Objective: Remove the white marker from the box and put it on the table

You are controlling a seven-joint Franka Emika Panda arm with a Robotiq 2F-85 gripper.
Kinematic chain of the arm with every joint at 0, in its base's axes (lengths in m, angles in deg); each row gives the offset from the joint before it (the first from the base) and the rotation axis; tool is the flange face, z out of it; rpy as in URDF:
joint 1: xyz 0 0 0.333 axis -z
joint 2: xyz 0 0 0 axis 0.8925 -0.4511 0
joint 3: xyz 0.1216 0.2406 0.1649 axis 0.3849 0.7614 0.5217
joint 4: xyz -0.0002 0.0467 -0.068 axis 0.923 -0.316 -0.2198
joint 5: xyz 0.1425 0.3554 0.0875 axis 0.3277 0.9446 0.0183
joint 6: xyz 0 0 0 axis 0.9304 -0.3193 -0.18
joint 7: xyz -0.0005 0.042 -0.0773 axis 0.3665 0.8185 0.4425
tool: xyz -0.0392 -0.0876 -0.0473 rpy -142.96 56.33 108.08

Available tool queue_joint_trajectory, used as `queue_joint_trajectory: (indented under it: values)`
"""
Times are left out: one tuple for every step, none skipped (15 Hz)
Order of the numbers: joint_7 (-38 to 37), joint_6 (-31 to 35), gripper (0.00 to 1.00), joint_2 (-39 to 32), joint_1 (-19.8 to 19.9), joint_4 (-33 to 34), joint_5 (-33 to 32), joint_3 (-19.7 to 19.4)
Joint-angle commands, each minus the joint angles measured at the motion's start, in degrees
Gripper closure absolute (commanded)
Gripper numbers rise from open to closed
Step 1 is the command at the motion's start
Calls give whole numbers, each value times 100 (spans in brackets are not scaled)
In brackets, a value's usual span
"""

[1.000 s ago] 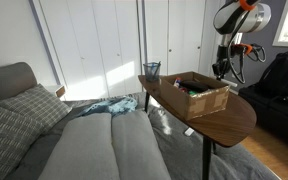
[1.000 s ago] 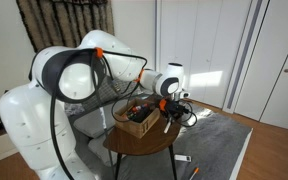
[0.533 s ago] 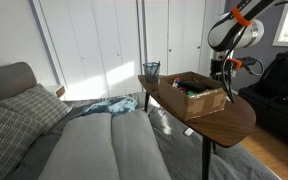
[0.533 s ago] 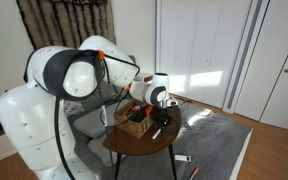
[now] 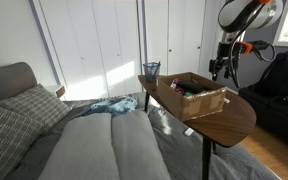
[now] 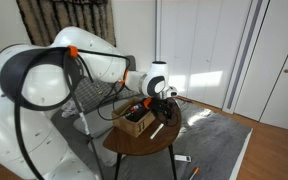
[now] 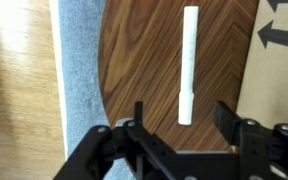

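The claw (image 7: 181, 112) hung over the table (image 7: 144, 60) with its two fingers spread wide and nothing held between them. The white marker (image 7: 189, 65) was out of the box (image 7: 280, 70) and lay flat on the bare wood, right under the claw and straight ahead of it. Its near end sat between the fingertips as the wrist camera saw it, and its long axis ran directly away, square to the line on which the fingers close. The box edge ran alongside it, just off to one side and not touching.

To my eye the placing looked done. The coming move did not turn on a straight lift, because the claw was already well above the marker and sideways drift would not touch it.

Only the wrist view gave that alignment. In an exterior view the marker (image 6: 156, 130) was a pale sliver on the wood below the claw (image 6: 170, 97), beside the box (image 6: 134, 120), and the height gap between claw and table showed, which the wrist view flattened. In an exterior view from across the room the box (image 5: 199, 96) hid all but one end of the marker, with the claw (image 5: 220, 70) beyond it.
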Motion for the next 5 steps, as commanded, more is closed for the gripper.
queue_joint_trajectory:
  values:
    - [623, -717, 0, 746, -67, 181, 467, -197]
    - [861, -871, 0, 856, -133, 243, 655, -257]
    - [1204, -998, 0, 992, -217, 273, 898, -339]
    - [1502, -1108, 0, 1132, -303, 288, 1167, -420]
    - [1025, -885, 0, 844, -121, 306, 757, -254]
